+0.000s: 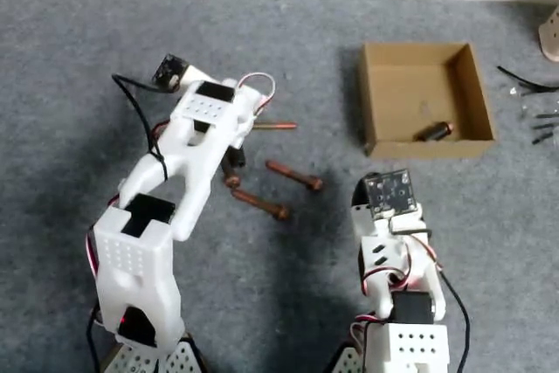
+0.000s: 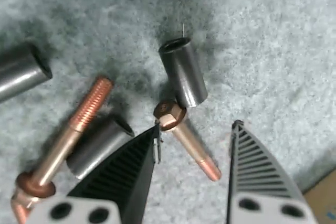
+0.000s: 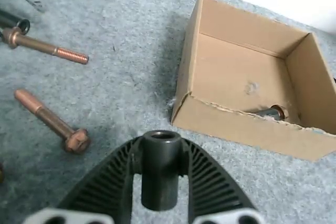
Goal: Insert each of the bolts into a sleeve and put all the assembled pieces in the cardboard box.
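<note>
My left gripper (image 2: 197,127) is open just over the grey carpet, its jaws either side of a copper bolt (image 2: 188,142) whose hex head touches a dark sleeve (image 2: 184,72). A second bolt (image 2: 68,140) lies across another sleeve (image 2: 100,145), and a third sleeve (image 2: 21,72) lies farther off. My right gripper (image 3: 160,148) is shut on an upright dark sleeve (image 3: 160,171), short of the cardboard box (image 3: 247,135). One assembled piece (image 3: 273,112) lies inside the box (image 1: 376,98). Loose bolts (image 1: 294,175) lie between the arms, beside the left arm (image 1: 205,124).
Black cables and small screws (image 1: 534,111) lie on the carpet right of the box. A pale object (image 1: 550,32) sits at the far right edge.
</note>
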{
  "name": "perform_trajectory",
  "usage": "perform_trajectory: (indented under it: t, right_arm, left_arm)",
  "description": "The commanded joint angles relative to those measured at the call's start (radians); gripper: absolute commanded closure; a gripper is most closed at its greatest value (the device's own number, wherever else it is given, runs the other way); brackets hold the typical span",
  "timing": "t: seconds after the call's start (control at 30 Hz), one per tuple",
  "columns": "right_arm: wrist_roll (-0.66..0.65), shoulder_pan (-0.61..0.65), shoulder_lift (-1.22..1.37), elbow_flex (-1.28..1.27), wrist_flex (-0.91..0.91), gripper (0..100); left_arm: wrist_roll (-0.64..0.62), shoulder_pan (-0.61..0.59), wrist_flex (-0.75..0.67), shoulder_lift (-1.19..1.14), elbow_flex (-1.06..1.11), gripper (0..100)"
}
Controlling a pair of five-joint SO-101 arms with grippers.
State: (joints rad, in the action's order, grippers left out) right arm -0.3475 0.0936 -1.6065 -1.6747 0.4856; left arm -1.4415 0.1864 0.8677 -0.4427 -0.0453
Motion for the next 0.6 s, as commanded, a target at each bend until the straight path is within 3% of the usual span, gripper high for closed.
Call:
perform_trajectory:
  t: [0.0,0.57]
  right_arm:
    - [-0.014,-0.015,-0.018,-0.117,-0.001,99.5]
    - [-0.014,-0.015,-0.016,-0.117,-0.001,99.5]
  left_arm:
    - [0.009,0.031,-0.023,0.007,-0.002,80]
    - [0.011,0.027,-0.018,-0.163,-0.096,80]
